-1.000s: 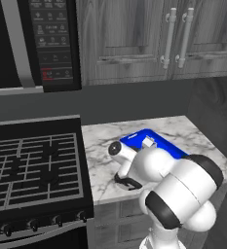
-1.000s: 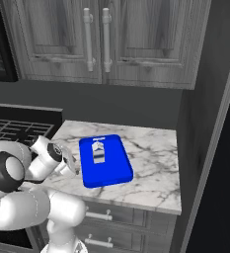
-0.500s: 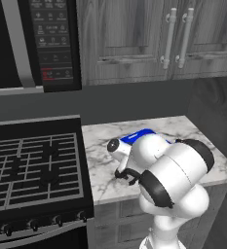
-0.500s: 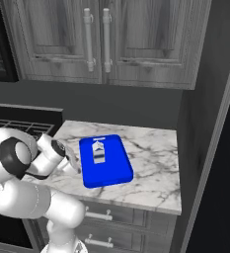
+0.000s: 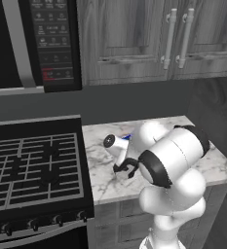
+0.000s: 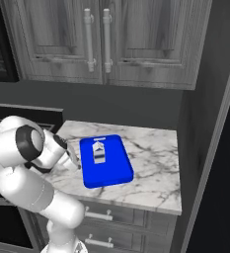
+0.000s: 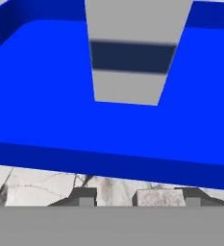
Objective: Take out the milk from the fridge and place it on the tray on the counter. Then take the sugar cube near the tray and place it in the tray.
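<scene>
White, blue-marked milk carton [image 7: 132, 57] sits in flat bright-blue tray [image 7: 36, 96]. Arm's two-finger gripper [image 7: 138, 198] has dropped beside it, jaws now approx. half-closed round tiny pale sugar cube [image 7: 159, 197]; can't tell if gripped yet.

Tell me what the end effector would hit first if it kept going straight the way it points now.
Probably the tray's near rim, which stands just ahead of the end effector in the hand view, low over the counter. The milk stands farther on, inside the tray. Depth is hard to judge.

A small white milk carton [image 6: 99, 153] with dark blue marks lies inside a bright blue, low-rimmed tray [image 6: 117, 173] on the white marble bench [image 6: 156, 158]. A tiny pale sugar cube [image 7: 159, 197] sits on the marble just beside the tray's rim.
</scene>
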You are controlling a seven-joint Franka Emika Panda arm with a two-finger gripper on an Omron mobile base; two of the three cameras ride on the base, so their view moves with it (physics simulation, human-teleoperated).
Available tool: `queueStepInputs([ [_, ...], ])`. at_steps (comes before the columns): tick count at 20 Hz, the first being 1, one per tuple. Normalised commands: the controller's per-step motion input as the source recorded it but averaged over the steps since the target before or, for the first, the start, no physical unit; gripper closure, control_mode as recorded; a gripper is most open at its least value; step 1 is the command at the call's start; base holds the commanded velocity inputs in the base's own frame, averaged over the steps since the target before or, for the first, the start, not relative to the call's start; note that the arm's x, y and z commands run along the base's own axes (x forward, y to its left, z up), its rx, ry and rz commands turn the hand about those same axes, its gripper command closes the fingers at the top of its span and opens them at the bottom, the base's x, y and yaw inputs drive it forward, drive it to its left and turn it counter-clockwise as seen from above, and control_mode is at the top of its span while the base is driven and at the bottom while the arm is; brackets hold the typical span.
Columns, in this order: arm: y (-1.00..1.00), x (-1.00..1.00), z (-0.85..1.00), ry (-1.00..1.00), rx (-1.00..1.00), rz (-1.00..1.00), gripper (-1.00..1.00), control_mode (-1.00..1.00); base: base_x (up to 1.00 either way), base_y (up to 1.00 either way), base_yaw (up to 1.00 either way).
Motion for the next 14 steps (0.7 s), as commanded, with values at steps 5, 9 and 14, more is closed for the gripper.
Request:
queueStepInputs([
  [5, 0.0, 0.0, -0.6, 0.0, 0.0, 0.0, 1.0, -1.0, 0.0, 0.0, 0.0],
  [9, 0.0, -0.08, -0.54, 0.0, 0.0, 0.0, 1.0, -1.0, 0.0, 0.0, 0.0],
  [14, 0.0, -0.3, -0.29, 0.0, 0.0, 0.0, 1.0, -1.0, 0.0, 0.0, 0.0],
])
